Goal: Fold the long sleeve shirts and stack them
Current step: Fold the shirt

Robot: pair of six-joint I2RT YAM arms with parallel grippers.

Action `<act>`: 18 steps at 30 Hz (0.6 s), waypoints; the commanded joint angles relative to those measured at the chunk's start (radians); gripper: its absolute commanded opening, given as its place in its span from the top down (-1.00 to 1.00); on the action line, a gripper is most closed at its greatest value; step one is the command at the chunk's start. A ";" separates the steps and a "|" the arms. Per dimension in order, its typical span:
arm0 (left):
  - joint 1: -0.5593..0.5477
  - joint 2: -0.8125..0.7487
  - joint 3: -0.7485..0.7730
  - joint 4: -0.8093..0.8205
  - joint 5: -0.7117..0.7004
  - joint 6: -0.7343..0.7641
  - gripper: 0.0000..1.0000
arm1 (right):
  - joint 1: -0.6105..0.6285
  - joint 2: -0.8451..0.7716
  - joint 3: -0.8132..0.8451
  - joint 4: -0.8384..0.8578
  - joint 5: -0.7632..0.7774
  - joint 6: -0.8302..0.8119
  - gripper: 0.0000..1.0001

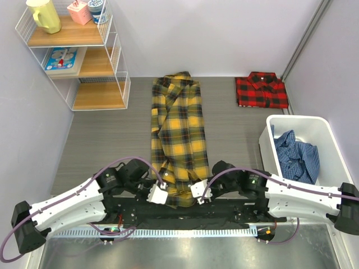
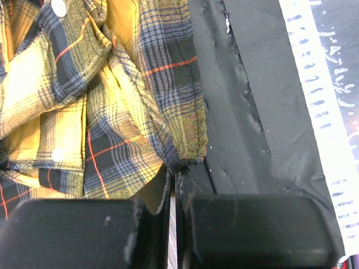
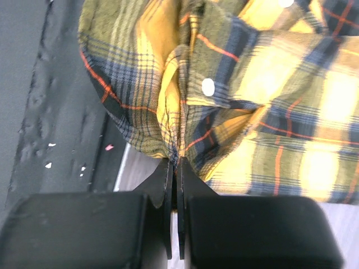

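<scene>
A yellow plaid long sleeve shirt [image 1: 178, 131] lies lengthwise down the middle of the table, folded into a narrow strip, collar at the far end. My left gripper [image 1: 159, 193] is shut on its near hem corner [image 2: 180, 162]. My right gripper [image 1: 199, 193] is shut on the other near hem corner [image 3: 176, 150]. Both grippers sit at the shirt's near end by the black mat. A red-and-black plaid shirt [image 1: 261, 89] lies folded at the far right of the table.
A white bin [image 1: 314, 126] at the right holds a crumpled blue shirt [image 1: 295, 154]. A wire shelf [image 1: 76, 53] with a yellow jug and cups stands at the far left. A black mat [image 1: 185, 213] runs along the near edge.
</scene>
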 commanded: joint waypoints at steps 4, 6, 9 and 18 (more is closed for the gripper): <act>0.097 -0.004 0.104 -0.028 0.072 -0.023 1.00 | -0.040 0.053 0.140 0.020 0.044 -0.067 0.98; 0.159 0.045 0.145 -0.007 0.103 0.014 1.00 | -0.104 0.082 0.171 0.020 -0.036 -0.107 0.98; 0.312 0.183 0.226 0.016 0.186 0.075 1.00 | -0.285 0.190 0.276 0.009 -0.132 -0.194 0.98; 0.630 0.844 0.857 0.006 0.303 0.088 1.00 | -0.673 0.760 0.798 -0.089 -0.397 -0.450 0.98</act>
